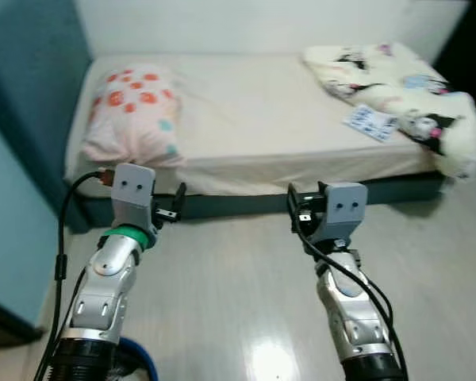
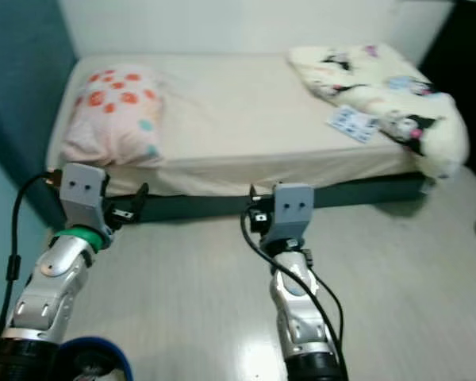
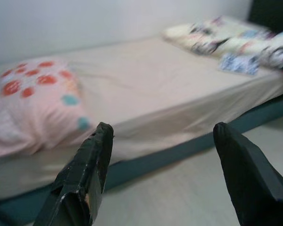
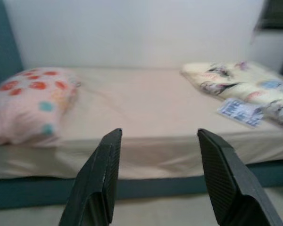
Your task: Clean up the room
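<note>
A bed (image 1: 262, 119) with a cream sheet stands before me. On its left end lies a pink pillow (image 1: 135, 111) with red and teal spots. A crumpled cream blanket (image 1: 397, 87) with cartoon prints is heaped at the right end and hangs over the edge. A small blue-and-white patterned item (image 1: 373, 121) lies beside the blanket. My left gripper (image 3: 162, 141) is open and empty, held above the floor short of the bed near the pillow. My right gripper (image 4: 158, 146) is open and empty too, facing the middle of the bed.
A teal wall panel (image 1: 24, 95) runs along my left, close to the bed's head. The bed's dark teal base (image 1: 246, 202) meets a pale glossy floor (image 1: 238, 286). A blue round thing (image 1: 139, 357) shows by my left arm's base.
</note>
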Controlling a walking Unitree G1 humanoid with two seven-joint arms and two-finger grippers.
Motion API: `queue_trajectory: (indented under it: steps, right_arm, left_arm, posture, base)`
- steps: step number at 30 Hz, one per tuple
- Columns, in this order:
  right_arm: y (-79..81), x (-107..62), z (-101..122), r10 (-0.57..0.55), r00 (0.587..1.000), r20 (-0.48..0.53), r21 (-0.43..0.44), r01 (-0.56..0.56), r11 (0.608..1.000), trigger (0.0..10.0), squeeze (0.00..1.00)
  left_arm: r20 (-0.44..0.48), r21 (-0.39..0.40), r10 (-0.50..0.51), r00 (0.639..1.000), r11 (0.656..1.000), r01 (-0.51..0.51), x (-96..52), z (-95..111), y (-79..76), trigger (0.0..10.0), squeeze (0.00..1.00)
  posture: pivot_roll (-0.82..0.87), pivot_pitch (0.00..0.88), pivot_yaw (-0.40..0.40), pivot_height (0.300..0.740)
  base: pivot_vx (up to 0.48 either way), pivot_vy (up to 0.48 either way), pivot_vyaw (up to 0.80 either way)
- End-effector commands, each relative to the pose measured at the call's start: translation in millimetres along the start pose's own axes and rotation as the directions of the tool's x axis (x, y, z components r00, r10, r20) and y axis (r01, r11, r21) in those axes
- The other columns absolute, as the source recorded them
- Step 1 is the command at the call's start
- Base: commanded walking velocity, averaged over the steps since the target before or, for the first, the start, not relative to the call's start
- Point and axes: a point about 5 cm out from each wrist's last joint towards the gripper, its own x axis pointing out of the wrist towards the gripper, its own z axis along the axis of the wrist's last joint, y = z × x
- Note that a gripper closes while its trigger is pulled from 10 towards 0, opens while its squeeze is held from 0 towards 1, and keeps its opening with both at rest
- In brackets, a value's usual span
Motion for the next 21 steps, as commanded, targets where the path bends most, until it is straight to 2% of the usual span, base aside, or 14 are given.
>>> queue_trajectory:
  steps: [1,21]
  right_arm:
    - [5.0,-2.7,-5.7,0.009,1.000,-0.026,0.024,-0.008,1.000,10.0,0.00]
    - [3.8,-3.5,-5.6,-0.007,1.000,-0.027,0.026,0.008,1.000,10.0,0.00]
  left_arm:
    - [-0.023,0.002,0.022,0.999,1.000,-0.022,-4.3,-6.8,6.8,10.0,0.00]
    - [-0.016,0.014,0.023,1.000,1.000,-0.023,-2.6,-6.1,6.7,10.0,0.00]
  posture:
    - [-0.06,0.059,0.047,0.740]
    - [-0.06,0.069,0.053,0.740]
  base:
    - [0.000,0.000,-0.80]
    - [0.000,0.000,-0.80]
